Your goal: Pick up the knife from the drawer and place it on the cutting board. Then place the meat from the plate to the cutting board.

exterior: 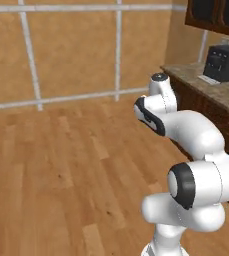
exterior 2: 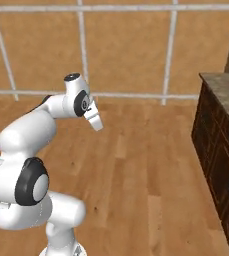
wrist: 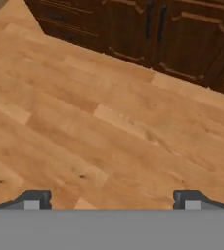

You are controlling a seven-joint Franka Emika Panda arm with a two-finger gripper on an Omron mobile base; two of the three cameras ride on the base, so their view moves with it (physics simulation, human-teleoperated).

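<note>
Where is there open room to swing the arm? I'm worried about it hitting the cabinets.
The wood floor lies bare between the tiled wall and the dark cabinets. Under the open hand it is bare up to the cabinet doors. It is tighter by the counter with its black appliance.

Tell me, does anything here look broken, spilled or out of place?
Nothing stands out. The wooden floor is bare and unmarked, the dark cabinets have their doors shut, and the black appliance sits upright on the counter. The robot's fingers stand wide apart over the floor, holding nothing.
</note>
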